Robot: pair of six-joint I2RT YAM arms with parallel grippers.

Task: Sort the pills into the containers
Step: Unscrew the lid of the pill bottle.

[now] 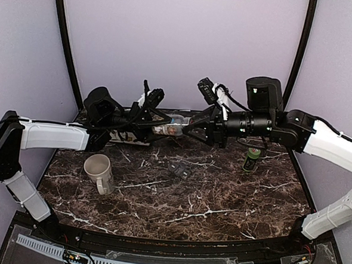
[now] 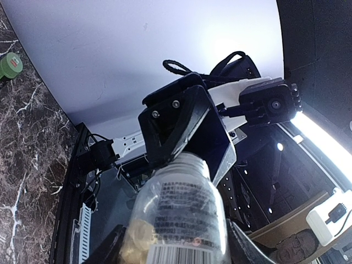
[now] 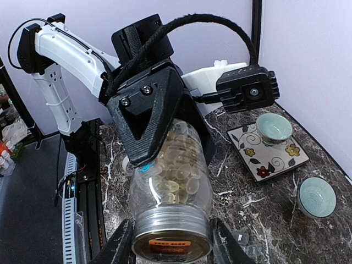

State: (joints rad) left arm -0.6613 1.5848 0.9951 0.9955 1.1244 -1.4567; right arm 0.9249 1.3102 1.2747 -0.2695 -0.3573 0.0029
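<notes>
A clear pill bottle (image 1: 171,126) hangs on its side above the back of the table, held between both arms. Pale yellow pills (image 3: 184,159) fill its body. My left gripper (image 1: 156,126) is shut on the bottle's base end; in the left wrist view that gripper (image 2: 177,245) clamps the labelled bottle (image 2: 184,209) just above its barcode. My right gripper (image 1: 192,130) is shut on the other end. In the right wrist view it (image 3: 171,248) pinches the grey threaded lid (image 3: 171,234), one finger on each side.
A white mug (image 1: 99,171) stands at the left on the marble table (image 1: 219,200). A green-capped bottle (image 1: 252,159) stands at the right. A small dark packet (image 1: 179,170) lies mid-table. A patterned tray (image 3: 275,157) carries a pale bowl (image 3: 274,126); another bowl (image 3: 317,197) sits beside it.
</notes>
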